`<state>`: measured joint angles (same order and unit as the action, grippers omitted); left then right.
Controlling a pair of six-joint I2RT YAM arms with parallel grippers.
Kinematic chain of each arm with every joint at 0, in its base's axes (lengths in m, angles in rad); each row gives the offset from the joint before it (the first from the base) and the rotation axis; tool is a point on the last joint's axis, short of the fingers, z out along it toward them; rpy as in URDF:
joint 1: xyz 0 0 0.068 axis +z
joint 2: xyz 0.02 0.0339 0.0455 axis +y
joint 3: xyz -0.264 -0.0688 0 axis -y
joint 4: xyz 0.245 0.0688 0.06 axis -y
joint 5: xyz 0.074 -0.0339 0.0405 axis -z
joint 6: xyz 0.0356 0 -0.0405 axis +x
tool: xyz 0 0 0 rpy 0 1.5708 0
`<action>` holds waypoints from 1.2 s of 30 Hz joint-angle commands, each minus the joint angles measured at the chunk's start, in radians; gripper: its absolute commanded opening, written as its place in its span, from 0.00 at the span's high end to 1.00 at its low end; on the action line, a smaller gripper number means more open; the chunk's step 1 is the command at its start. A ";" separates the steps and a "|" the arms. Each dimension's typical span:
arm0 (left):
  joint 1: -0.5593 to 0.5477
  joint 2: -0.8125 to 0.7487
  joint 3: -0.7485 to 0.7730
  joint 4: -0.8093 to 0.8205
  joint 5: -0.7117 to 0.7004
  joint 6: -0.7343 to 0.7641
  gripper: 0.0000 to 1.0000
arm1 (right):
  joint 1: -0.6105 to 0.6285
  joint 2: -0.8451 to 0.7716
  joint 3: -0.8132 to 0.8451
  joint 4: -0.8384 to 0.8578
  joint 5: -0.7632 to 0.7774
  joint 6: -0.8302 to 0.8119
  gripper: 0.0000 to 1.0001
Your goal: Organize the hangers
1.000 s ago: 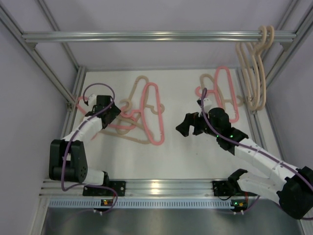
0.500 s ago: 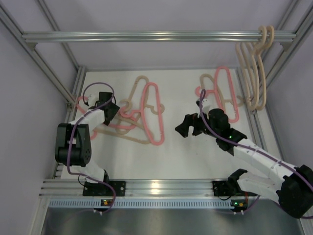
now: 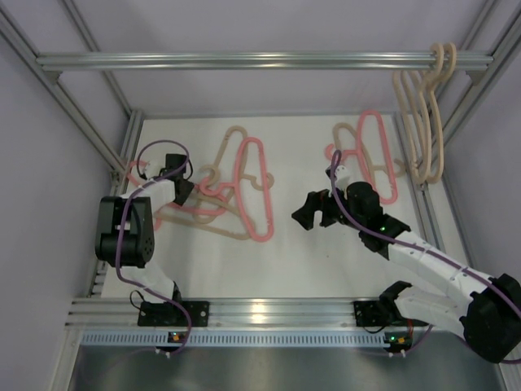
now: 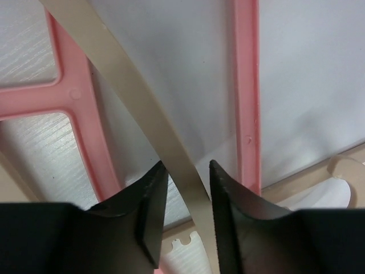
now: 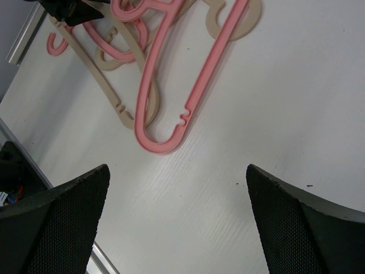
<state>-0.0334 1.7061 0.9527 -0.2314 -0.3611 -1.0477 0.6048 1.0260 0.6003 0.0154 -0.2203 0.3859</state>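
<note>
Pink and beige hangers lie tangled on the white table at the left: at least two pink ones (image 3: 252, 191) and two beige ones (image 3: 220, 175). Another pink hanger (image 3: 376, 155) and beige hanger (image 3: 352, 151) lie at the back right. Several beige hangers (image 3: 423, 122) hang from the top rail. My left gripper (image 3: 181, 189) is down in the left pile. Its jaws (image 4: 187, 165) stand narrowly either side of a beige hanger bar (image 4: 125, 85), with a sliver of gap on the right, beside a pink bar (image 4: 246, 85). My right gripper (image 3: 313, 210) hovers wide open over bare table (image 5: 177, 217), holding nothing.
Aluminium frame posts (image 3: 122, 159) border the table left and right, and a horizontal rail (image 3: 260, 59) crosses the back. The right wrist view shows the left pile's pink and beige hangers (image 5: 114, 97) ahead, with the table's left edge (image 5: 23, 31) behind them.
The left arm's elbow has swung up and back, and its jaws have narrowed around the beige bar. The right arm has barely moved.
</note>
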 commanded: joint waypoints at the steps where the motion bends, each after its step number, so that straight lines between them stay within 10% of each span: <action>1: 0.006 -0.017 0.001 0.032 -0.022 -0.028 0.62 | 0.020 0.000 -0.004 0.070 0.015 -0.019 0.01; 10: 0.004 -0.146 -0.023 0.029 -0.058 -0.043 1.00 | 0.020 0.000 -0.005 0.070 0.013 -0.019 0.01; 36: -0.388 -0.571 -0.003 0.037 -0.071 -0.181 1.00 | 0.280 0.104 0.093 0.251 0.077 -0.087 0.01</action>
<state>-0.4011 1.1889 0.9428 -0.2317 -0.4053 -1.1587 0.8307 1.0927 0.6239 0.1184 -0.2092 0.3271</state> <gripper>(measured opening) 0.252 0.993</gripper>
